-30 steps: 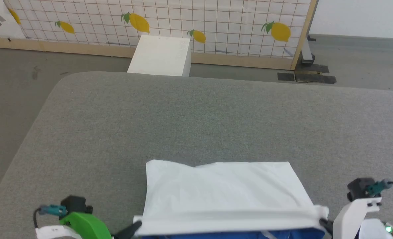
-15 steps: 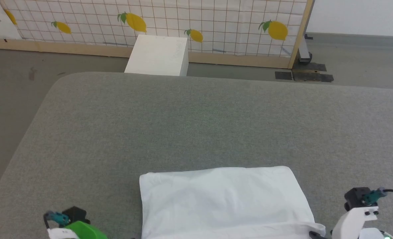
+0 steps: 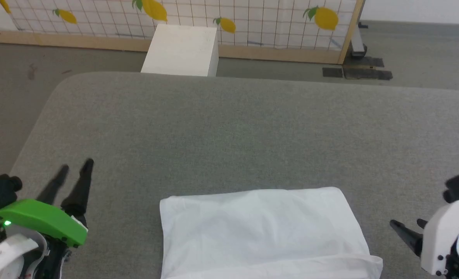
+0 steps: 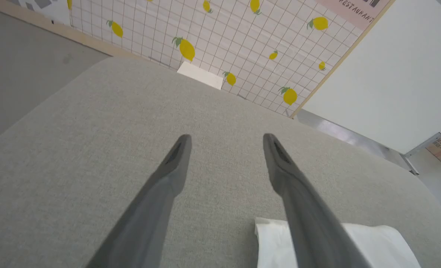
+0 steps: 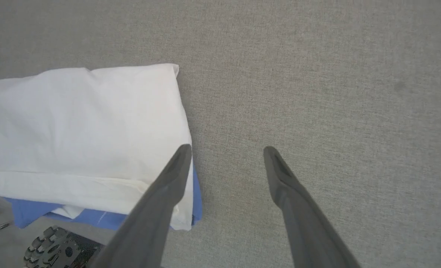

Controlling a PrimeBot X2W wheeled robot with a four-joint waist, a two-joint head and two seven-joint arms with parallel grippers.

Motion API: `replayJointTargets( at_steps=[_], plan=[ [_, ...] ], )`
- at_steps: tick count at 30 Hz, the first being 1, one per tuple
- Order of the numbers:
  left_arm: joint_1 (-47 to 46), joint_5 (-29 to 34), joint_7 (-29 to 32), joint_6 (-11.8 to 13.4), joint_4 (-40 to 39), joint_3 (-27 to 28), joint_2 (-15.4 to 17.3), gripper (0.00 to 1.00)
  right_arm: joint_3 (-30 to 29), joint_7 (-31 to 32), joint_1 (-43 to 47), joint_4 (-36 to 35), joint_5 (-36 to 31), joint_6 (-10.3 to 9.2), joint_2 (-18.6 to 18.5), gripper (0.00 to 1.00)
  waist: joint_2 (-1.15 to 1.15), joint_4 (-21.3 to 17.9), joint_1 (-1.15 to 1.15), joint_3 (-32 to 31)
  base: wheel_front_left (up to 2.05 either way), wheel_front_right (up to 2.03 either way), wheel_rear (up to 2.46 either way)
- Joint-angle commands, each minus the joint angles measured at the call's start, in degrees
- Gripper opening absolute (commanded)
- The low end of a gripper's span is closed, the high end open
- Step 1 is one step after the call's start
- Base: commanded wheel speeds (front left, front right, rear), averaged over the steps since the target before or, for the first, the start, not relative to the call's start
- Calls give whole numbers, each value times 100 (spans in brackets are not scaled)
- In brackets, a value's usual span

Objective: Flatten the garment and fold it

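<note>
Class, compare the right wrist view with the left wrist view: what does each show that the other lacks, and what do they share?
Right wrist view, not the left: blue fabric under the white top layer of the garment, and the open right gripper. Left wrist view, not the right: the lemon-print screen, a white box and the open left gripper. Both: the folded white garment lying on the grey table.

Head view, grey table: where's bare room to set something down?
Free: the wide stretch of table between the garment and the far rim by the white box. Narrower strips flank the garment, where the left gripper and right gripper hover open. Crowded: the near edge.
</note>
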Motion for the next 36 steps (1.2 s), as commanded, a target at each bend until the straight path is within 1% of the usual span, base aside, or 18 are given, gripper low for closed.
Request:
replayJointTargets(
  at_steps=[1, 2, 4, 6, 7, 8, 11, 12, 15, 19, 23, 29, 30, 31, 36],
  plan=[
    [-110, 316, -397, -151, 13, 26, -6, 100, 181, -30, -136, 92, -39, -9, -123, 100, 36, 23, 0, 142, 0, 0, 0],
    [-148, 465, -727, -258, 35, 44, -61, 100, 308, -47, -218, 183, -33, -9, -175, 100, 36, 32, 0, 196, 0, 0, 0],
    [-222, 853, -1331, -373, 89, 55, -109, 100, 526, -86, -382, 350, 27, -9, -207, 100, 36, 48, 0, 294, 0, 0, 0],
    [-280, 1213, -1756, -418, 145, 65, -186, 100, 763, -144, -545, 511, 70, -9, -239, 100, 36, 59, 0, 383, 0, 0, 0],
    [-305, 1316, -1859, -430, 157, 109, -274, 100, 875, -156, -609, 587, 86, -9, -253, 100, 36, 67, 0, 416, 0, 0, 0],
    [-331, 1561, -1930, -441, 161, 130, -315, 100, 1010, -175, -682, 680, 108, -9, -259, 100, 36, 74, 0, 452, 0, 0, 0],
    [-381, 2004, -1986, -467, 59, 400, -626, 100, 1363, -217, -843, 920, 119, -9, -305, 100, 36, 87, 0, 550, 0, 0, 0],
    [-390, 2159, -1989, -505, -25, 562, -796, 100, 1484, -232, -903, 1010, 113, -9, -320, 100, 36, 90, 0, 585, 0, 0, 0],
    [-309, 2514, -1991, -708, -136, 879, -1192, 100, 1816, -275, -1054, 1260, -2, -9, -388, 100, 36, 112, 0, 675, 0, 0, 0],
    [-247, 2782, -1992, -969, -99, 1128, -1548, 100, 2150, -370, -1178, 1557, -96, -9, -351, 100, 36, 154, 0, 775, 0, 0, 0],
    [-222, 2945, -1993, -1122, -27, 1295, -1775, 100, 2478, -402, -1214, 1842, -140, -9, -310, 100, 36, 183, 0, 833, 0, 0, 0],
    [-219, 3143, -1993, -1227, 66, 1391, -1932, 100, 2862, -410, -1187, 2234, -69, -9, -184, 100, 36, 201, 0, 855, 0, 0, 0],
    [-216, 3160, -1993, -1234, 76, 1398, -1947, 100, 2900, -406, -1193, 2276, -56, -9, -174, 47, 36, 197, 0, 852, 0, 0, 0],
    [-213, 3191, -1993, -1242, 89, 1401, -1959, 100, 2905, -438, -1207, 2315, -48, -9, -152, 0, 36, 191, 0, 850, 0, 0, 0],
    [-212, 3244, -1993, -1259, 117, 1443, -2029, 100, 2809, -595, -1279, 2429, -61, -9, -74, 0, 36, 157, 0, 812, 0, 0, 0]
  ],
)
